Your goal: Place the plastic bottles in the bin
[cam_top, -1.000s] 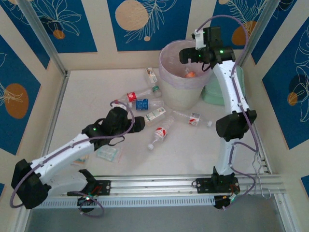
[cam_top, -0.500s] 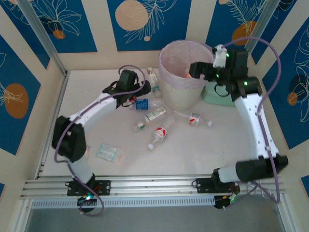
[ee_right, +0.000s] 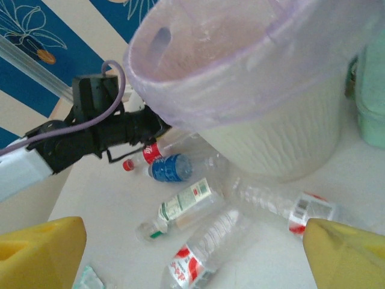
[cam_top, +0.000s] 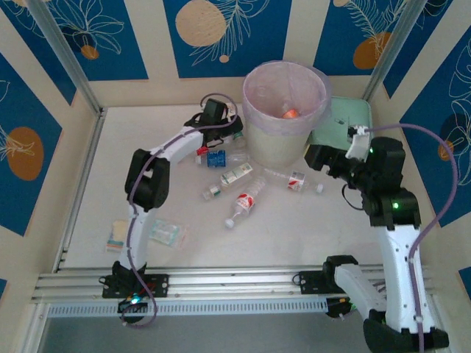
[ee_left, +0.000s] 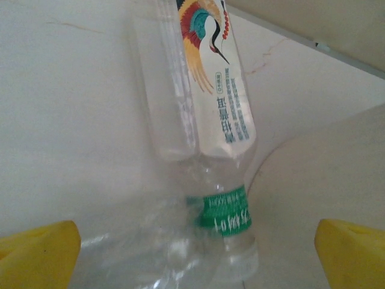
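Since the earlier frame the left arm has reached farther across the table (cam_top: 110,169), and the right arm has drawn back from the bin (cam_top: 276,143). Left: the left gripper (ee_left: 195,256), jaws fully apart and empty, straddles a crane-label bottle (ee_left: 222,120) lying near the bin's left side. Centre: a blue-label bottle (cam_top: 216,158) and two red-label bottles (cam_top: 245,202) lie loose before the bin. Right: the right gripper (ee_right: 194,253) hangs wide apart, holding nothing. The bottles look light, thin-walled and slippery, so the stiffer neck or labelled mid-body should grip best.
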`<state>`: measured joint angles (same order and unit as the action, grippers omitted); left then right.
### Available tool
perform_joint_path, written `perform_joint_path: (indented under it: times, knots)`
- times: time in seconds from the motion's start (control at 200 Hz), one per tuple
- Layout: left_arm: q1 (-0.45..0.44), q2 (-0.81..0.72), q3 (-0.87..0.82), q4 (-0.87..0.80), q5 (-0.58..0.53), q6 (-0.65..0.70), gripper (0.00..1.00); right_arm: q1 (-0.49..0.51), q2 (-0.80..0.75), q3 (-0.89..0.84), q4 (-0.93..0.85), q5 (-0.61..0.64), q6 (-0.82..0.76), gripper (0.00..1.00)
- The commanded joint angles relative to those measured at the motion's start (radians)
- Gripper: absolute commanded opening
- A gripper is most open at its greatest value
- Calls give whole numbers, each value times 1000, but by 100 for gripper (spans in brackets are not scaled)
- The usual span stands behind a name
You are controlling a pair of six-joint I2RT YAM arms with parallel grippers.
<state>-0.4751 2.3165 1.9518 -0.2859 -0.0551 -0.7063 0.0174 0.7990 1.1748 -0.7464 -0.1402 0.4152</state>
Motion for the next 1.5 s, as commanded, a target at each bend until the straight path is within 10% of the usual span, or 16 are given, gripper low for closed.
perform_joint_path:
  times: [0.0, 0.445, 0.645, 1.491]
  knots:
    - [9, 99, 160, -48, 18, 0, 99, -29, -54, -26, -83, -27, -14, 93]
    - [34, 333, 398, -206, -4, -38, 99, -106, -89, -93, -102, -93, -22, 93]
    - [47, 315, 346, -174, 21, -69, 82, -116, -81, -94, -102, -99, -26, 92]
    - [136, -465, -389, 251, 219, 80, 31, -122, -119, -36, -178, -166, 10, 85]
